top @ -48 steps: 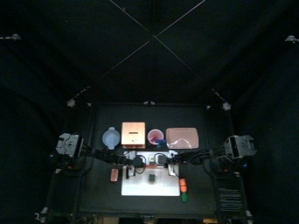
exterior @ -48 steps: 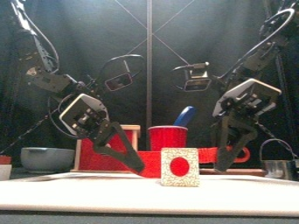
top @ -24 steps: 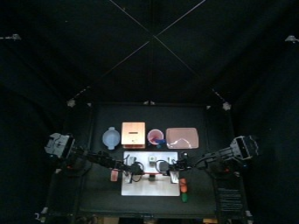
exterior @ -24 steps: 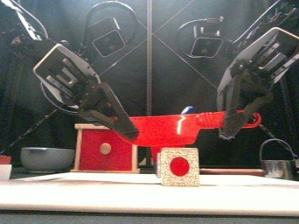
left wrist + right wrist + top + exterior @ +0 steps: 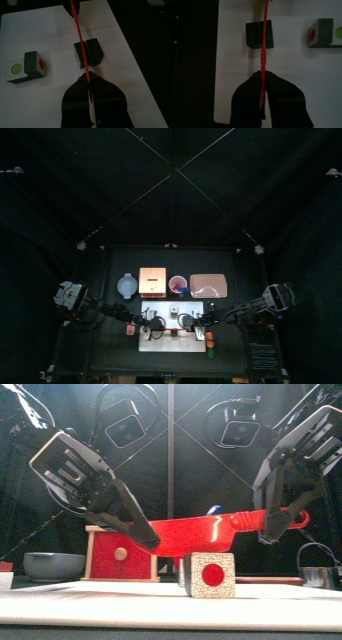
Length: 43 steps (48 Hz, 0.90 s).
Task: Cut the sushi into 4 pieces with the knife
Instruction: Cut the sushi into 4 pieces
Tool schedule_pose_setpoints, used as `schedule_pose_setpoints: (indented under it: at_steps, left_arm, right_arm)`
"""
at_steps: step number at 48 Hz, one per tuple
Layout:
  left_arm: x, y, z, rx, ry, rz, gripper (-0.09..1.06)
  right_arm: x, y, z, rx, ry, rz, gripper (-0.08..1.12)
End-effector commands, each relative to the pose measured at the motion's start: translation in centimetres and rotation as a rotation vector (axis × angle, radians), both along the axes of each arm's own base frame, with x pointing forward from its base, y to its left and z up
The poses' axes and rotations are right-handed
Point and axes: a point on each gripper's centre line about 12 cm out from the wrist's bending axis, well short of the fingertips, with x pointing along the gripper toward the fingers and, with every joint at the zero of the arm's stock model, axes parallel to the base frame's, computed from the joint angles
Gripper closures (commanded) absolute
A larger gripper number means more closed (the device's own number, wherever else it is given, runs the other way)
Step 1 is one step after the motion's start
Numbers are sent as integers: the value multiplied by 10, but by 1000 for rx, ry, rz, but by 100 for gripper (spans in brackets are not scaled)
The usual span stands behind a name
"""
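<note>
Left wrist view: the left gripper [image 5: 89, 80] is clamped on one end of the red toy knife [image 5: 78, 30]. Its thin blade crosses above a dark sushi block [image 5: 88, 51] on the white cutting board [image 5: 133, 60], with a separate piece [image 5: 27, 66] lying nearby. The right gripper [image 5: 262, 76] pinches the opposite end, and since the sushi looks light, stiff and liable to skid, the blade, gripped at both ends, should probably press straight down on a seam.
</note>
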Motion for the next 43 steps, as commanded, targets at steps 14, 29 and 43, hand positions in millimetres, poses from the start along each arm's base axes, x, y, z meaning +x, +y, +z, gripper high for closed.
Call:
schedule_pose_setpoints:
  at_steps: [14,29,43]
  left_arm:
    - [7,-3,-12,3,25,1,75]
    - [3,-1,-52,11,128,26,75]
    - [0,5,-74,6,191,73,75]
  right_arm:
    - [8,-1,-16,-14,30,-6,80]
    - [6,-3,-38,-26,91,-11,80]
    - [6,-5,-45,-25,113,-21,80]
